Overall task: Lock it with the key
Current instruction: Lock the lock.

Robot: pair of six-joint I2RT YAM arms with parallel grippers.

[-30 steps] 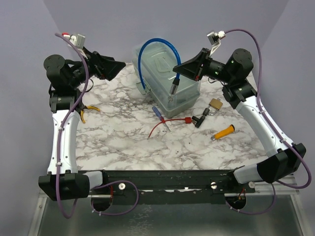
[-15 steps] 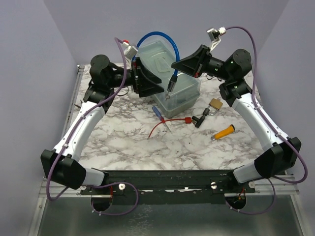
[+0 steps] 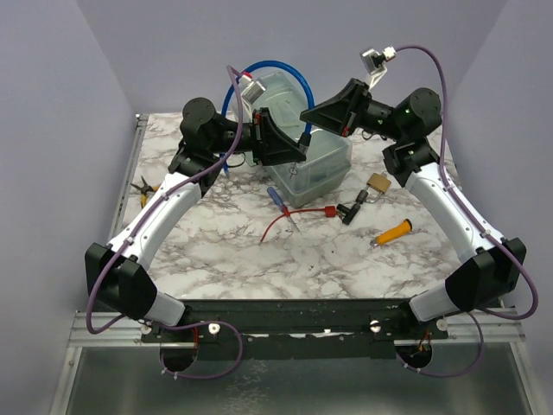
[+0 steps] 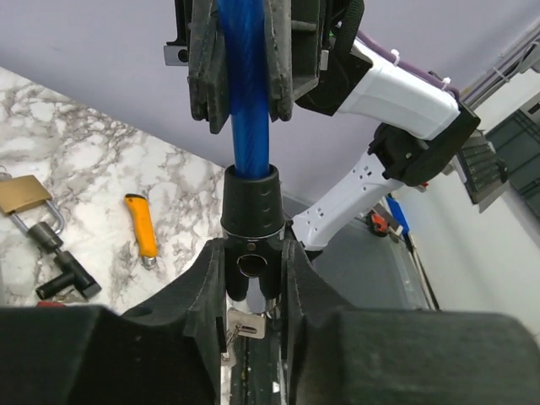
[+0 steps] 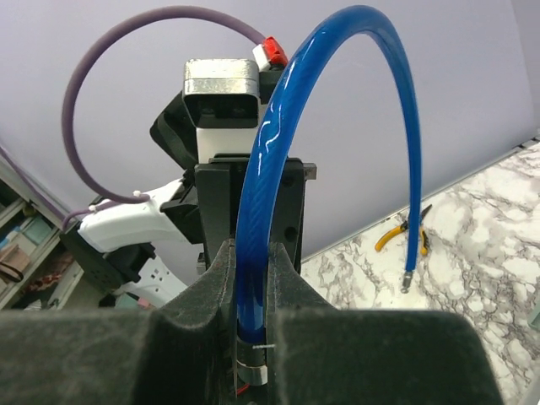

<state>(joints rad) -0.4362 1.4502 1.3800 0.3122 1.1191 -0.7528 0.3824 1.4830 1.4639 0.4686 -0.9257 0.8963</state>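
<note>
Overhead, blue cable (image 5: 257, 219); padlock (image 3: 378, 183) near clear box (image 3: 327, 169).

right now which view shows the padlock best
Top external: the padlock lies whole and unblocked on the table, though it looks small. Left wrist shows it larger, with its shackle, but right at the frame's left edge. Right wrist does not show it.

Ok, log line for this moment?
left pincer shut on black lock head | right pincer shut on blue cable | brass padlock on table, untouched
</note>
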